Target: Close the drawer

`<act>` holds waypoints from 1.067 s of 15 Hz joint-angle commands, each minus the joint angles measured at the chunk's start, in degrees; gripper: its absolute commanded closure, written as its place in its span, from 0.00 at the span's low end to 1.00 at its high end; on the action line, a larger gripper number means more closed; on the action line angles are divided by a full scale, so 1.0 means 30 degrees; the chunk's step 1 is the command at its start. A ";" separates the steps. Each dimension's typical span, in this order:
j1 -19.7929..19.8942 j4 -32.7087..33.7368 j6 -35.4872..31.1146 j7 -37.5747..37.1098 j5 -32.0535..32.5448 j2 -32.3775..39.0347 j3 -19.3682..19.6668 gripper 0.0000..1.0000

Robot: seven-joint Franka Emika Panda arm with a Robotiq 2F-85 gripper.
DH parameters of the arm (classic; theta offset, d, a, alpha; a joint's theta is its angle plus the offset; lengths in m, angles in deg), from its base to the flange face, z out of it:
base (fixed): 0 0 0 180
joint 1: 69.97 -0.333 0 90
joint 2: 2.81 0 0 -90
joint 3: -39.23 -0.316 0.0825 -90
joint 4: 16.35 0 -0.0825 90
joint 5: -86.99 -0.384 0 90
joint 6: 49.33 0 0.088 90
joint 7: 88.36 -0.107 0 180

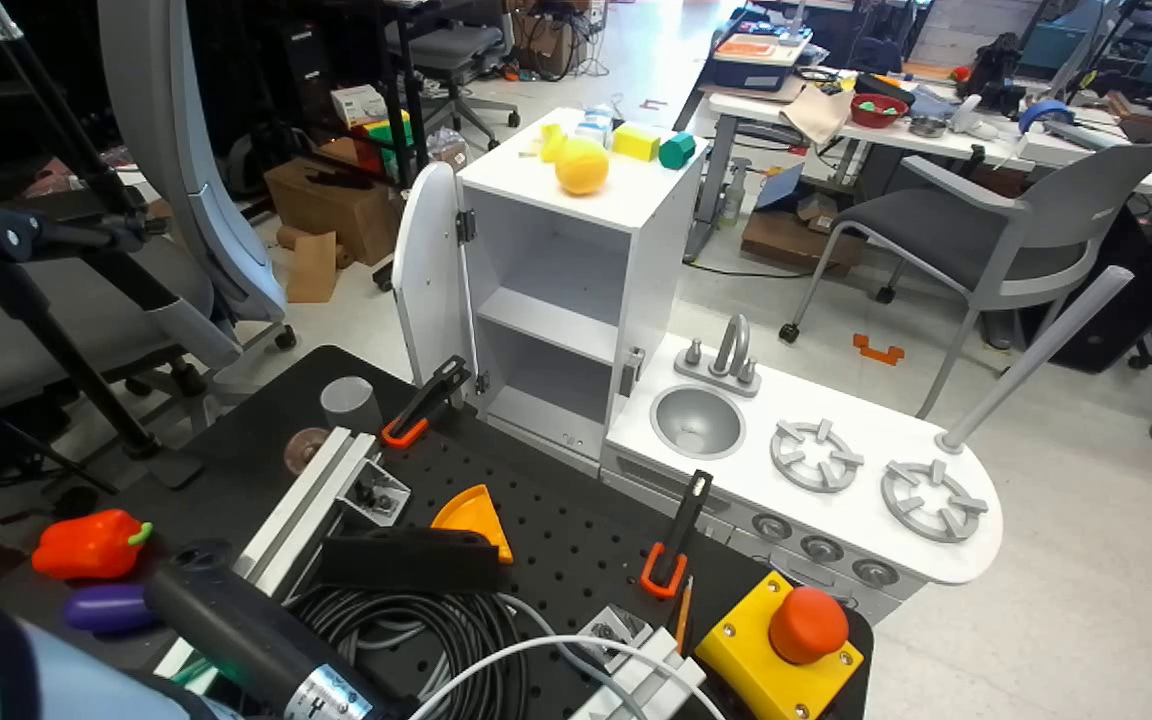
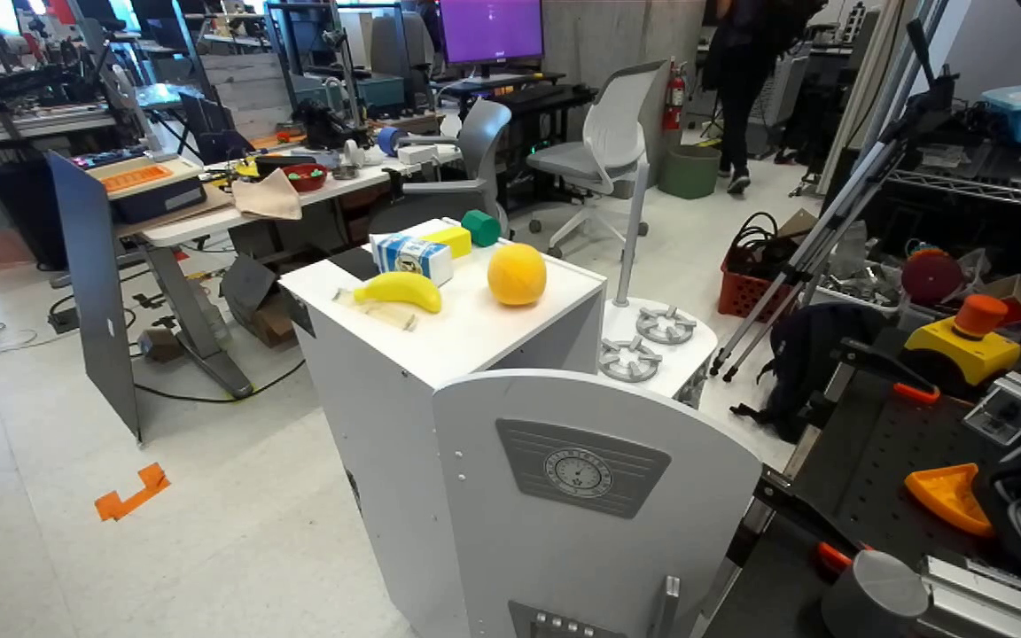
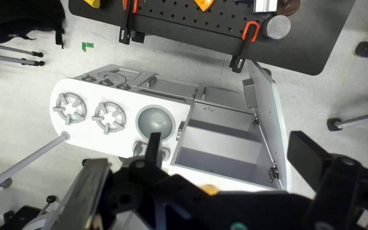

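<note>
The drawer is the tall white door panel point(image 1: 431, 270) of the toy kitchen cabinet point(image 1: 658, 240). It stands swung open on its hinges, baring the cabinet's shelves. An exterior view shows the door's outer face point(image 2: 528, 554), with a grey dial plate near its top and a handle point(image 2: 666, 607) low down. In the wrist view, the door point(image 3: 268, 105) is at the right of the cabinet opening, seen edge-on from above. My gripper point(image 3: 228, 143) is open with nothing between its fingers, above the cabinet. The right finger lies past the door's edge in the picture. Neither exterior view shows the gripper.
An orange ball point(image 2: 517, 275), a banana point(image 2: 400, 291), a milk carton point(image 2: 413, 258) and blocks sit on the cabinet top. The sink and stove counter point(image 1: 756, 425) adjoins the cabinet. A black table point(image 1: 556, 470) with clamps point(image 1: 426, 400) stands near the door's free edge.
</note>
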 commanded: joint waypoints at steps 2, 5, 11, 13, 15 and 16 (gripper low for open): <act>-0.0494 0.0419 0.0362 -0.0250 0.0336 0.1022 -0.0160 0.00; -0.1042 0.0562 0.0108 -0.0231 0.0080 0.2213 -0.0467 0.00; -0.1622 0.1284 -0.0812 -0.0934 0.0087 0.5903 -0.0949 0.00; -0.1461 0.1657 -0.1583 -0.1928 0.0426 0.7541 -0.1209 0.00; -0.1425 0.2211 -0.2105 -0.2871 0.0810 0.9271 -0.1312 0.00; -0.1443 0.2500 -0.2240 -0.3271 0.1047 1.0018 -0.1298 0.00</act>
